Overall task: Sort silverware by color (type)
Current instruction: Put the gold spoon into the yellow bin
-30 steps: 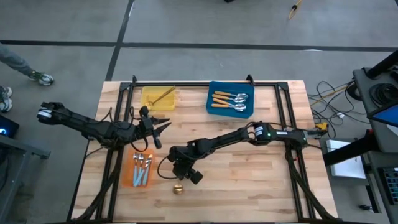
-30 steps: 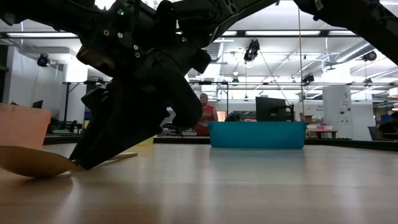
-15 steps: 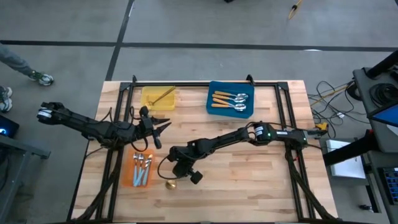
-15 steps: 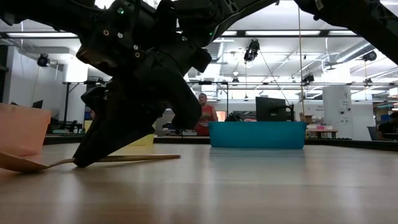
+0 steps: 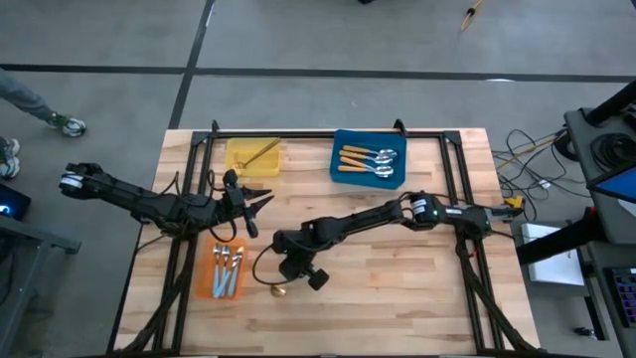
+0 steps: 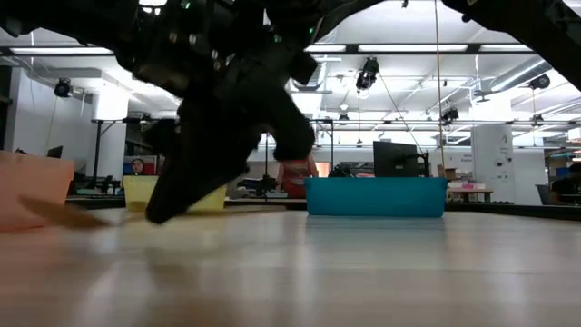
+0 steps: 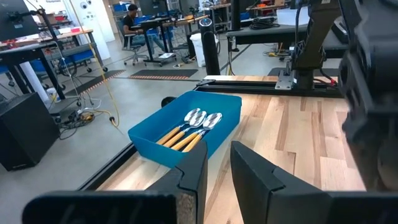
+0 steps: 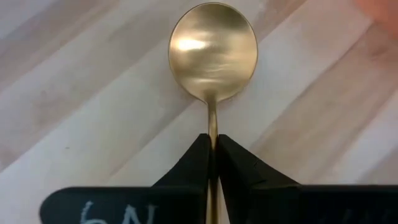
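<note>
with the right hand (image 8: 212, 155) pinching a gold spoon (image 8: 213, 50) by its handle near the surface's front edge, nearly finished: orange-handled spoons (image 5: 366, 159) binned blue, blue-handled spoons (image 5: 228, 267) binned orange, one gold in yellow tray (image 5: 235, 165). left hand (image 5: 256, 202) narrowly parted, idle, empty.

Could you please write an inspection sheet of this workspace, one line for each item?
Surface: wooden table inside a black frame.
Job's things: gold spoon pinched by its handle; another gold spoon in the yellow tray; orange-handled spoons in the blue tray; blue-handled spoons in the orange tray.
Clutter: nothing seen.
Grippers: right gripper shut on the gold spoon; left gripper waits near the yellow tray, slightly open, empty.
Cables: loose cables on the floor beside the table.
Surroundings: a person's shoe, workshop benches.
</note>
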Tool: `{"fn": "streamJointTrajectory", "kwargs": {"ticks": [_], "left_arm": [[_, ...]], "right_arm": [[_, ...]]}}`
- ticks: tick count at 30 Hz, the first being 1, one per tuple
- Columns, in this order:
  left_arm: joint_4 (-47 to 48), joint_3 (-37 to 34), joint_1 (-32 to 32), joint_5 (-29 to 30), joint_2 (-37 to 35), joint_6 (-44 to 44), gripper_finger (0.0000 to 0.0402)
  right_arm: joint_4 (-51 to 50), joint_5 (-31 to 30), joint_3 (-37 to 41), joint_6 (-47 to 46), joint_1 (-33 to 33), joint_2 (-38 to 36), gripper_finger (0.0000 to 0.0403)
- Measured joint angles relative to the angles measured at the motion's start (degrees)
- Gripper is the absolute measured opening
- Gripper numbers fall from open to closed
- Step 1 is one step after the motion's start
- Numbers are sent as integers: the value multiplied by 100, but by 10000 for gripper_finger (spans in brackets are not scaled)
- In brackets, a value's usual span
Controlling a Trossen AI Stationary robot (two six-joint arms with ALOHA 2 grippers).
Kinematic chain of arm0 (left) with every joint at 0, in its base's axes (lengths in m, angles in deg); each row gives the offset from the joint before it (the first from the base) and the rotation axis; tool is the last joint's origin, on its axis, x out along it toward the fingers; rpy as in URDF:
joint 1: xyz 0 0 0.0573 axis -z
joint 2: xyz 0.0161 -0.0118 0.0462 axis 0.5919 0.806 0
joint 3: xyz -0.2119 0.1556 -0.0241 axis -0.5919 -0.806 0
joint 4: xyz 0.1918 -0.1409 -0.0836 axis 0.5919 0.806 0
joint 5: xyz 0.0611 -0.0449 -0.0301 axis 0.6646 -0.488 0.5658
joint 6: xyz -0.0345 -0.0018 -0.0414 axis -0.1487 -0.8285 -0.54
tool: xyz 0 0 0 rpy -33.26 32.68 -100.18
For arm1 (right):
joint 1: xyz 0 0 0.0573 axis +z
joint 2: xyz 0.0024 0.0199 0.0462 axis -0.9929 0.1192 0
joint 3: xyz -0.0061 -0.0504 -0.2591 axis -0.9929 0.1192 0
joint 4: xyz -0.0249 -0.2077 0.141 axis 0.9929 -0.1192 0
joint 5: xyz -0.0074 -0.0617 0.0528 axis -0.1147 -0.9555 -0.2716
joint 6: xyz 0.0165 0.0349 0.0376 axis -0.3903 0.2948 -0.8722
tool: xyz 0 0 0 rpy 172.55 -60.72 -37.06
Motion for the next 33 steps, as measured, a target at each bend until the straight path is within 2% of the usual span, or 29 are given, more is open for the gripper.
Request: {"fn": "streamJointTrajectory", "kwargs": {"ticks": [11, 26, 33], "left_arm": [[4, 0, 1, -1, 2, -20, 52], [-1, 0, 1, -1, 2, -47, 52], [-1, 0, 1, -1, 2, -60, 52]], "right_arm": [[-847, -628, -11, 1, 4, -388, 13], [-2296, -1943, 0, -402, 7, -507, 13], [-2663, -2140, 0, -526, 7, -510, 13]]}}
